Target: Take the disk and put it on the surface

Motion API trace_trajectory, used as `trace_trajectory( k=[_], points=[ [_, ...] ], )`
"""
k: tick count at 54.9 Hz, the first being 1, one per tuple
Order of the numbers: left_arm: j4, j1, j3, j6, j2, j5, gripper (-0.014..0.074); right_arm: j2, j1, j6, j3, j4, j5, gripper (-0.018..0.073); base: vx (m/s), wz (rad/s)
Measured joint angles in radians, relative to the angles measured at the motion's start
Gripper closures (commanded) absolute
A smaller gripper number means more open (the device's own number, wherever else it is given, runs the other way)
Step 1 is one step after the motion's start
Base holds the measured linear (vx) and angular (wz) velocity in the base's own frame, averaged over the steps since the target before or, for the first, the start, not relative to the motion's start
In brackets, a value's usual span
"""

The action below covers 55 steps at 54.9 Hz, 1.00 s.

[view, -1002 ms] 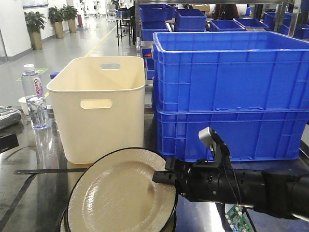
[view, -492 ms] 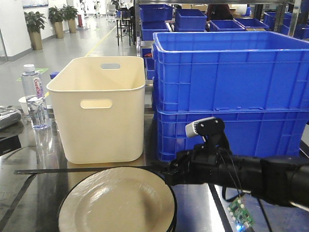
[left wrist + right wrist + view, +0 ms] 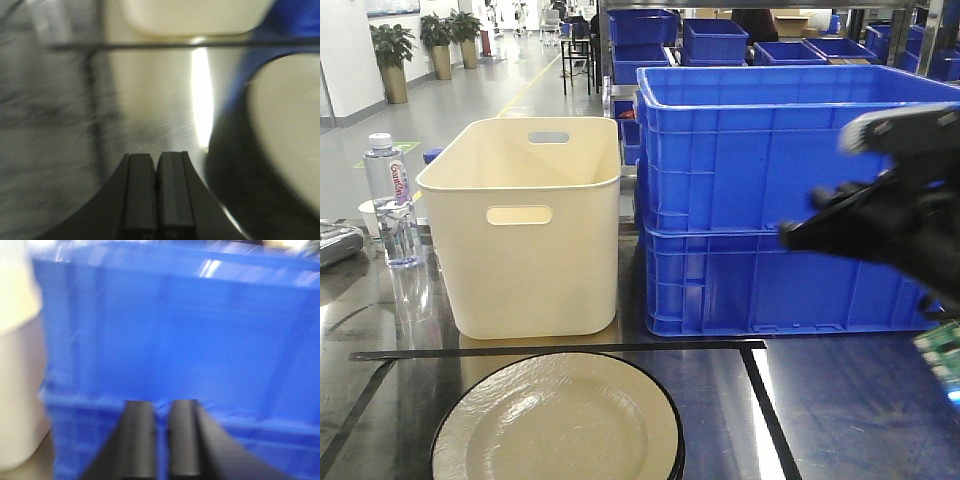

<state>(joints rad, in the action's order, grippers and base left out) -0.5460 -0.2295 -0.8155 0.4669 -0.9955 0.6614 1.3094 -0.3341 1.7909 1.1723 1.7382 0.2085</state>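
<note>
Front view, disk: your cream plate (image 3: 558,425) with a black rim lies flat on a round dark-sided object on the dark glossy counter (image 3: 840,420), inside the black tape rectangle (image 3: 756,378).
Front view, right arm: your right pincer (image 3: 800,235) is raised at the right, blurred, well apart from the plate, holding nothing.
Front view, surroundings: a cream bin (image 3: 525,225) stands beside stacked blue crates (image 3: 790,190); a water bottle (image 3: 390,200) stands at the left.
Left wrist view: your left pincer (image 3: 157,172) has its fingers pressed together, empty, above the counter; the plate lies just to its right.
Right wrist view: your right pincer (image 3: 160,415) shows a narrow gap between its fingers, nothing in it, facing a blue crate.
</note>
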Motion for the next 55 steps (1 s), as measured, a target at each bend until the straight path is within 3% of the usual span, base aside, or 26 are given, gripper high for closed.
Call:
trace_trajectory(
  k=[7,11,15,34,46,55],
  points=[
    [0.283,0.000,0.000,-0.224,0.002,-0.027,0.0598,-0.129,0.000,0.025,-0.029,0.019,0.045,0.0575,0.00,0.00],
    [0.370,0.000,0.001,-0.283,0.019,-0.044,0.0598,-0.202,0.000,0.030,-0.082,0.020,0.048,0.0575,0.00,0.00],
    [0.409,0.000,0.001,-0.304,0.057,-0.068,0.0598,-0.284,0.000,0.035,-0.158,0.022,0.050,0.0575,0.00,0.00],
    [0.405,0.057,0.108,-0.312,0.468,-0.266,0.0598,-0.550,0.000,0.066,-0.479,0.022,-0.061,0.0569,0.00,0.00],
    [0.345,0.060,0.272,-0.312,0.737,-0.211,0.0598,-0.571,0.000,0.069,-0.491,0.022,-0.066,0.0568,0.00,0.00],
    [0.338,0.060,0.344,-0.313,0.837,-0.200,0.0598,-0.571,0.000,0.069,-0.491,0.022,-0.073,0.0568,0.00,0.00]
  ],
)
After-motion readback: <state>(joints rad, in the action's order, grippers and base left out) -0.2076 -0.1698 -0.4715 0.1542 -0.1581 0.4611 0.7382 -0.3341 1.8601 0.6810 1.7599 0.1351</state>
